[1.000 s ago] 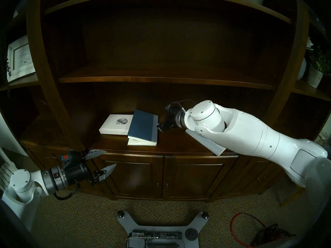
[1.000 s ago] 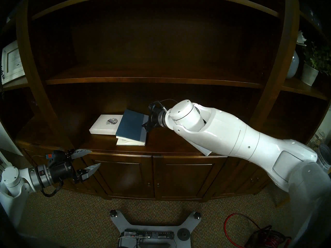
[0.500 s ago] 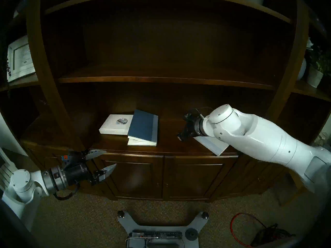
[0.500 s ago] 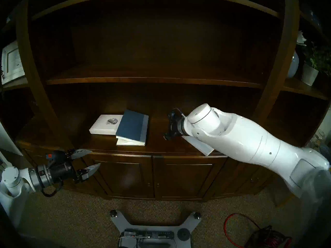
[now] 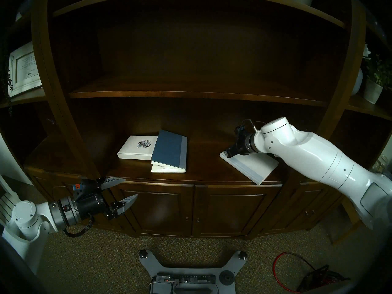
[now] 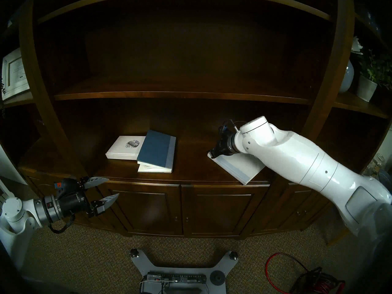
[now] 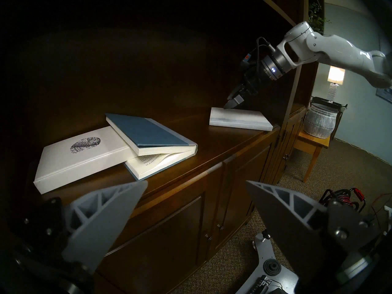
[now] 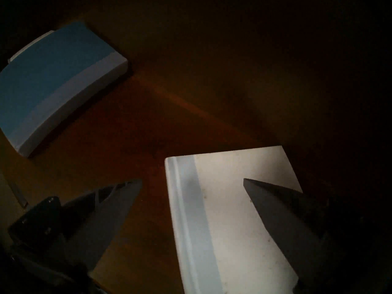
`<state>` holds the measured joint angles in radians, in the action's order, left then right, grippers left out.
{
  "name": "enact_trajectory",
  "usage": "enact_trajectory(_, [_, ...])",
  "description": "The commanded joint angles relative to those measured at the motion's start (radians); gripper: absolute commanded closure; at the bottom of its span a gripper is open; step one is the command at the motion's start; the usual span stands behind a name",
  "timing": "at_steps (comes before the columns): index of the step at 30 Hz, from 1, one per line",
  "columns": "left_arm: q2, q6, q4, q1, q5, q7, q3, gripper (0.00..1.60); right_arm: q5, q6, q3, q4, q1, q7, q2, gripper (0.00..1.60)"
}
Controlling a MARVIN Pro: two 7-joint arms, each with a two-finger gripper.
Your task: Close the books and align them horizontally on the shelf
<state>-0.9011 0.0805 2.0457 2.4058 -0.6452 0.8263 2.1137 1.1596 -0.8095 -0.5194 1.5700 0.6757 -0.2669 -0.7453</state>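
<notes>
- Your blue book (image 5: 169,151) lay half open on the shelf (image 5: 203,176), propped on the speckled book (image 5: 137,148).
- The plain white book (image 5: 252,167) sat closed but askew at the right; nothing was lined up.
- Your right end effector (image 7: 232,102) hung open, empty, over its far corner; the left end effector (image 5: 121,189) was open and empty.

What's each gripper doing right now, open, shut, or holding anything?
Left gripper: open, empty, out in front of the cabinet, above shelf height.
Right gripper: open, holding nothing, over the plain white book, straddling its spine edge.
</notes>
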Motion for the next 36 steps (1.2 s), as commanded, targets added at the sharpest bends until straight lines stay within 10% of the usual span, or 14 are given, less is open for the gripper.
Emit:
enact_trajectory(1, [0.000,-0.005,0.016,-0.008,-0.007,0.002,0.010,0.00,0.002,0.028,-0.028,-0.150,-0.067,-0.010,-0.121,0.00])
enact_trajectory(12, [-0.001,-0.005,0.016,-0.008,-0.007,0.002,0.010,0.00,-0.005,0.049,-0.016,-0.335,-0.089,0.001,-0.187,0.00])
enact_trajectory(36, [-0.001,-0.005,0.017,-0.007,-0.008,0.002,0.011,0.00,0.079,-0.118,-0.001,-0.382,-0.088,0.193,-0.176,0.00])
